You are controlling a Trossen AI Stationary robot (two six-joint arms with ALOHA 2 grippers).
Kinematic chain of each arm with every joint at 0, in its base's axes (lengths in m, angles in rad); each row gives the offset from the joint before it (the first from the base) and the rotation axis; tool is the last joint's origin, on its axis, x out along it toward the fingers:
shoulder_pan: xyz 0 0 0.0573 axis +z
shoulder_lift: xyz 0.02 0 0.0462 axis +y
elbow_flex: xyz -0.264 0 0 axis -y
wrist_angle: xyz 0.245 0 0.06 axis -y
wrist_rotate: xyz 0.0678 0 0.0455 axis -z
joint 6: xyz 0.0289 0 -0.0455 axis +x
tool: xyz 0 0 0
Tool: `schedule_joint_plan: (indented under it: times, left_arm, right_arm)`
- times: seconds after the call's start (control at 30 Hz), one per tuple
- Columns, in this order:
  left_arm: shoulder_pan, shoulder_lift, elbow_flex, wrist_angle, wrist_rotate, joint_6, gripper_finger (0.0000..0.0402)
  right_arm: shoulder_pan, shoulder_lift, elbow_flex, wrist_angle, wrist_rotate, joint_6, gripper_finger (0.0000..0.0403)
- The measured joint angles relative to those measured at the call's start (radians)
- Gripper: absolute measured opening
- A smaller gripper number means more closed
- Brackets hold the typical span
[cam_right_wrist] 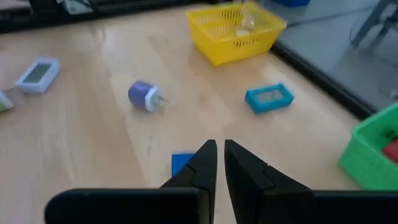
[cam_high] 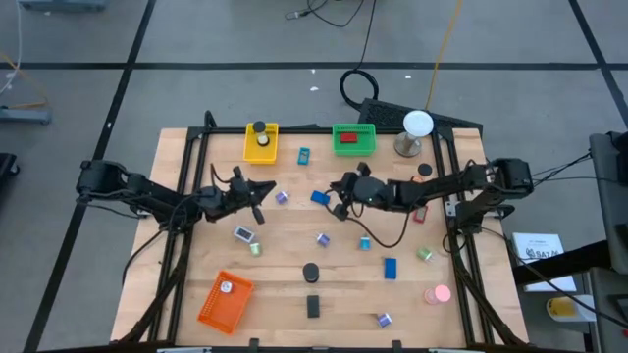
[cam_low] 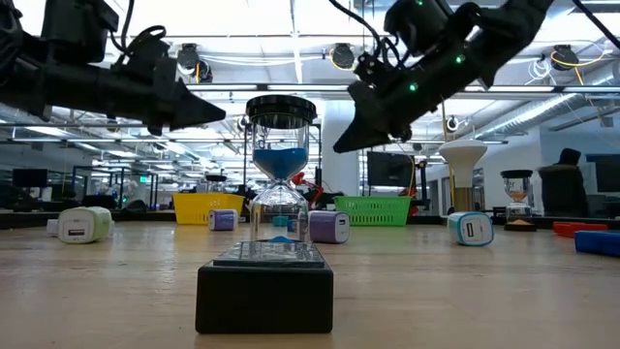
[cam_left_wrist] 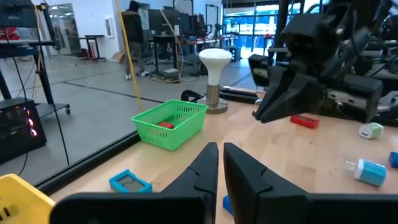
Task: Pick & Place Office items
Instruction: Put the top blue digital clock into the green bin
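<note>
High view: I have a wooden table (cam_high: 294,265) on a grey tiled floor. Far edge: yellow basket (cam_high: 261,143) holding a black piece, green basket (cam_high: 354,138) holding a red one, white ball on a stand (cam_high: 416,129). Near left corner: orange basket (cam_high: 226,299). Office items lie scattered between: cyan flat piece (cam_high: 304,155), blue block (cam_high: 390,268), black disc (cam_high: 311,272), black block (cam_high: 313,306), pink round piece (cam_high: 439,293). Left gripper (cam_high: 261,196) hovers left of centre; right gripper (cam_high: 342,192) hovers centre, just beside a blue block (cam_high: 320,198).

Low view: black block in front with an hourglass (cam_low: 281,189) behind it; both arms hang above the table, holding nothing.

Left wrist view: my left fingers (cam_left_wrist: 239,171) stand almost together, empty; green basket (cam_left_wrist: 170,124) ahead.

Right wrist view: right fingers (cam_right_wrist: 247,167) nearly together, empty, over the blue block (cam_right_wrist: 181,163); purple plug piece (cam_right_wrist: 144,96) and yellow basket (cam_right_wrist: 236,29) beyond.
</note>
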Motion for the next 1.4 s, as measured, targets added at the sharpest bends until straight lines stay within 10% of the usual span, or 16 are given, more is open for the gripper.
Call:
schedule_joint_plan:
  times: [0.73,1.4]
  left_arm:
    - [0.000,0.000,0.001,-0.008,-0.001,0.000,0.0037]
    - [0.000,0.000,0.001,-0.007,-0.001,0.000,0.0037]
  right_arm:
    - [-0.014,0.033,0.211,-0.306,0.024,0.203,0.0126]
    - [-0.091,0.338,0.210,-0.197,-0.257,0.033,0.0292]
